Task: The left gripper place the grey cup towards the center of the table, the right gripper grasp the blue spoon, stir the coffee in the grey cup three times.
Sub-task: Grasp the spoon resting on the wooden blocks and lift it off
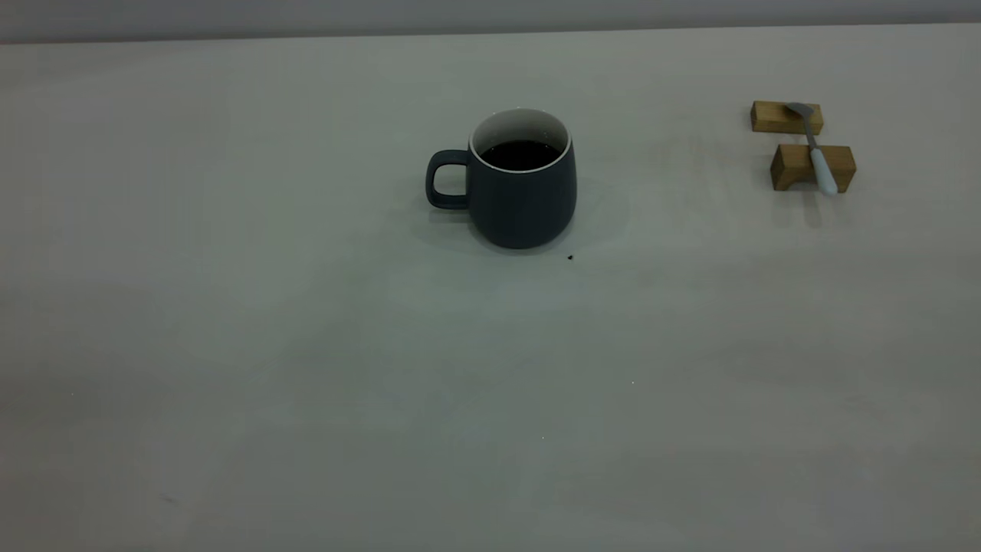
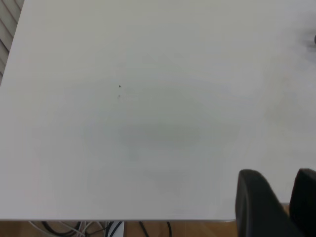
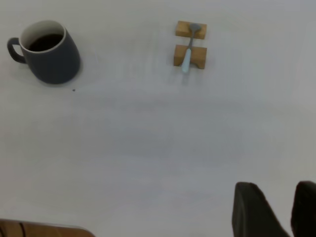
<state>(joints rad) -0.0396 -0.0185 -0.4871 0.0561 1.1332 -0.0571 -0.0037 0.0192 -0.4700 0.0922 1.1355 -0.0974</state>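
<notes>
The grey cup (image 1: 521,199) stands upright near the middle of the table (image 1: 306,345), handle pointing left, with dark coffee (image 1: 520,155) inside. The blue spoon (image 1: 816,149) lies across two wooden blocks at the far right, its pale handle toward the front. Neither arm shows in the exterior view. In the right wrist view the cup (image 3: 52,57) and the spoon (image 3: 187,49) lie far from my right gripper (image 3: 277,187), which is open and empty. My left gripper (image 2: 279,177) hovers over bare table near an edge, open with nothing in it.
Two wooden blocks (image 1: 785,117) (image 1: 811,167) carry the spoon. A tiny dark speck (image 1: 570,257) lies just in front of the cup. The table's edge (image 2: 148,219) runs past the left gripper, with cables on the floor below.
</notes>
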